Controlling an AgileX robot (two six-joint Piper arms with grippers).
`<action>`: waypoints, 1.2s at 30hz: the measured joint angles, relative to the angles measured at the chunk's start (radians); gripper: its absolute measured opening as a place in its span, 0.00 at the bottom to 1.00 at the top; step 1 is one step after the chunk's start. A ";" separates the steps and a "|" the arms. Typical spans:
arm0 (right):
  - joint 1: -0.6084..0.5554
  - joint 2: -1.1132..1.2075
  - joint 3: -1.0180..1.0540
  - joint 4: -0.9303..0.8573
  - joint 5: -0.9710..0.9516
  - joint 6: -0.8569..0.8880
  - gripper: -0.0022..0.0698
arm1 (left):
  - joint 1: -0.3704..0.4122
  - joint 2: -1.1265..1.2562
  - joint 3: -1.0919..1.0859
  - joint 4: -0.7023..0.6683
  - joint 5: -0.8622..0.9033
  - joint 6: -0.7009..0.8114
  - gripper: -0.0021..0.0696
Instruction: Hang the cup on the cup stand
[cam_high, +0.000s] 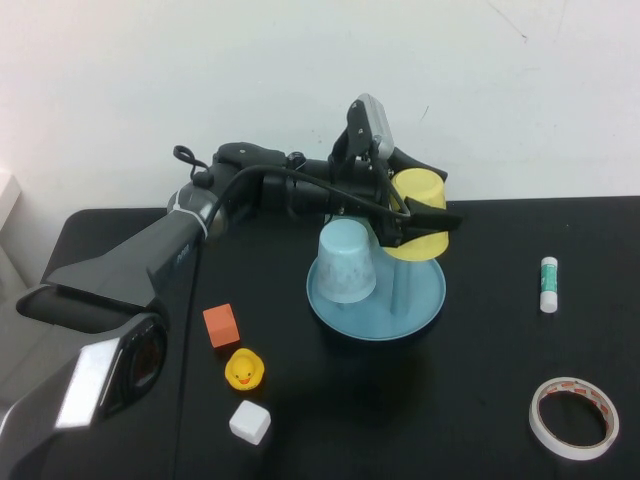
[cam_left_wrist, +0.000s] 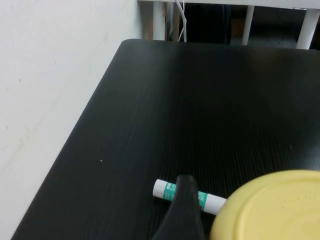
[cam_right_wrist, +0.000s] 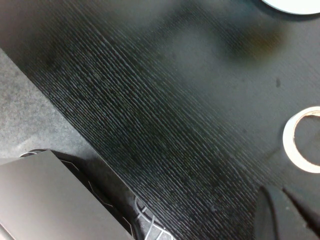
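Note:
The yellow cup (cam_high: 415, 200) hangs upside down and tilted above the right side of the teal cup stand (cam_high: 420, 300), over one of its posts (cam_high: 401, 285). My left gripper (cam_high: 440, 198) reaches in from the left and is shut on the cup, with one finger across its front and one behind its top. In the left wrist view the cup's base (cam_left_wrist: 272, 210) fills the corner beside one dark finger (cam_left_wrist: 182, 212). My right gripper (cam_right_wrist: 285, 195) is out of the high view. It hovers shut and empty over the black table.
A light blue cup (cam_high: 347, 260) sits upside down on the stand's left side. A glue stick (cam_high: 548, 283) and a tape roll (cam_high: 573, 417) lie at the right. An orange cube (cam_high: 221, 325), a yellow duck (cam_high: 244, 370) and a white cube (cam_high: 250, 421) lie at the front left.

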 joint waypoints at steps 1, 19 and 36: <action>0.000 0.000 0.000 -0.002 0.000 0.000 0.03 | 0.000 0.000 0.000 0.003 0.000 0.000 0.81; 0.000 0.000 0.000 -0.007 0.002 -0.047 0.03 | 0.010 -0.049 0.000 0.149 -0.014 -0.148 0.89; 0.000 -0.038 0.012 -0.213 -0.117 -0.201 0.03 | 0.087 -0.656 0.000 0.980 -0.071 -0.863 0.03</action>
